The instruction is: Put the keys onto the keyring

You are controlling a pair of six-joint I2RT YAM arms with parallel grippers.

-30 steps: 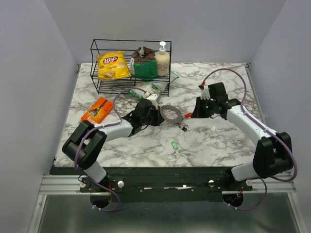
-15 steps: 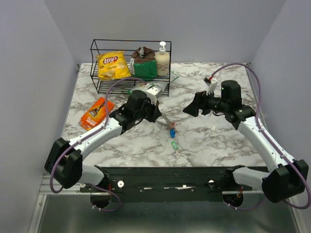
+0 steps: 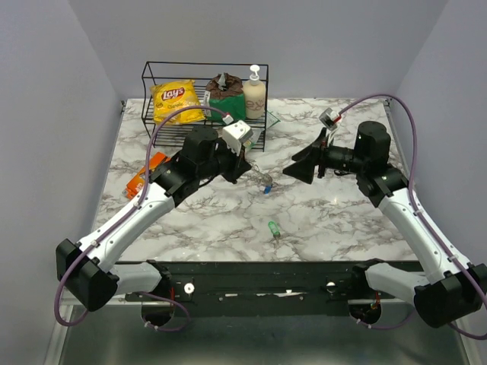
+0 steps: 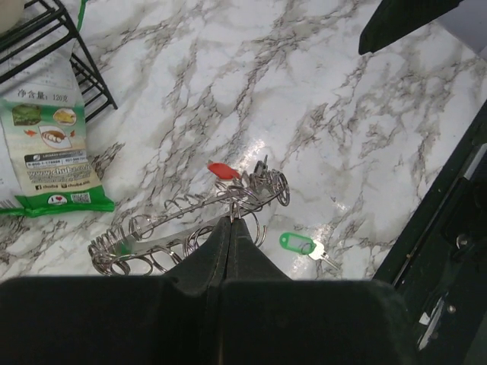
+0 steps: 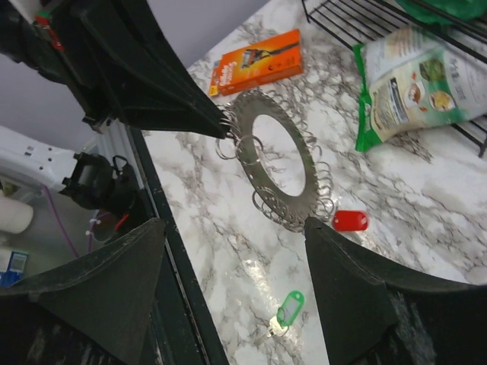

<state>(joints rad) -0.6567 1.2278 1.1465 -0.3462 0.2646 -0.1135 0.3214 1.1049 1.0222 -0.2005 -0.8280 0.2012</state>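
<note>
Gleaming flat metal keyring [image 5: 308,160], loop-fringed rim

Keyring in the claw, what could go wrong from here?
The left claw pinches the keyring only by its edge, up off the table, so it might slip out and drop.
The green key lies alone on the table, tiny beside the wide-open right claw, so that claw might nudge it away instead of gripping it.

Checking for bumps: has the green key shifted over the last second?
No. The green key lies where it did, same gap to the table's near edge.
</note>
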